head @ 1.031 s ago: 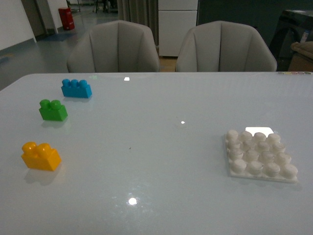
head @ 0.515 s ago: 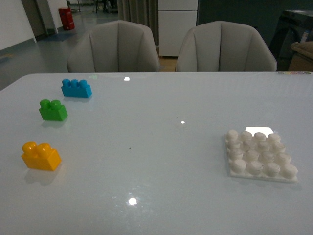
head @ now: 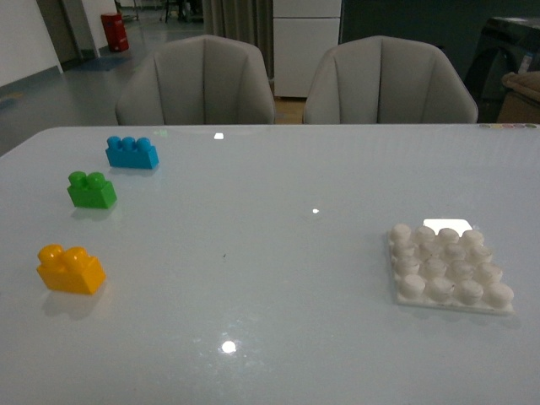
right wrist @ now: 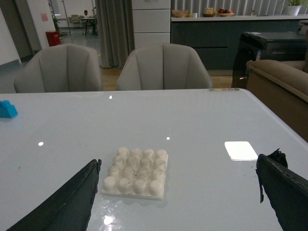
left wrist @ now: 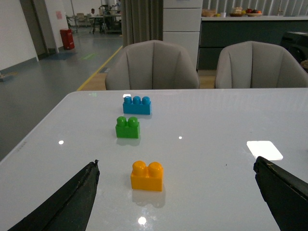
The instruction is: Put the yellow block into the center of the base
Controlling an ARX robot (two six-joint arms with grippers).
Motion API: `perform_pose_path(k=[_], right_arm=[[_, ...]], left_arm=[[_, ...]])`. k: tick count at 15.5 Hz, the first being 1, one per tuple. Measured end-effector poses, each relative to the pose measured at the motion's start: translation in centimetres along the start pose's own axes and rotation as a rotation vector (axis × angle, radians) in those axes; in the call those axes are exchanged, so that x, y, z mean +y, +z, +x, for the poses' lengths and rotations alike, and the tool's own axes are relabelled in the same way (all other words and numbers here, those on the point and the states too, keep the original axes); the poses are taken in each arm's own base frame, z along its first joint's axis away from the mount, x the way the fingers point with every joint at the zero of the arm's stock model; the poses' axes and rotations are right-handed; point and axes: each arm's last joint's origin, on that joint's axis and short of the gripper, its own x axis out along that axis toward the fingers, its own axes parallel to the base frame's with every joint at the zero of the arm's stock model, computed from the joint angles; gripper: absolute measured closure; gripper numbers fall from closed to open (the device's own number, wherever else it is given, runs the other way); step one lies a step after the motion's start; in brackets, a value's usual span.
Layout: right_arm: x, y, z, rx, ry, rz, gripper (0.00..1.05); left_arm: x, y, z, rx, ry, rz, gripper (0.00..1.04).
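The yellow block (head: 71, 268) stands upright on the white table at the left, studs up; in the left wrist view the yellow block (left wrist: 147, 176) lies ahead of my left gripper (left wrist: 177, 171), nearer its left finger. That gripper is open and holds nothing. The base (head: 448, 267), a white studded plate, lies flat at the right. In the right wrist view the base (right wrist: 135, 172) sits ahead of my open right gripper (right wrist: 179, 168), closer to its left finger. Neither arm appears in the front view.
A green two-stud brick (head: 92, 190) and a blue three-stud brick (head: 132, 153) stand behind the yellow one. Two grey chairs (head: 196, 82) face the table's far edge. A bright glare patch (head: 446, 224) lies just behind the base.
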Motion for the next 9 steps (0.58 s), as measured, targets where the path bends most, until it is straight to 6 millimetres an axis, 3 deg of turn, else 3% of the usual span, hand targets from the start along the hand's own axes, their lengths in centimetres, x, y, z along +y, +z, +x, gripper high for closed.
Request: perform_pose_path(k=[6,9], right_arm=[[-0.1,0.6,0.5,0.005,0.051,0.026,0.06],[-0.7,6.6,3.8,-0.126,0.049,0.042,0.06]], left_arm=[[0.0,0.0,0.0,0.0,0.0,0.0,0.07],[0.0,0.0,0.0,0.0,0.0,0.0,0.07]])
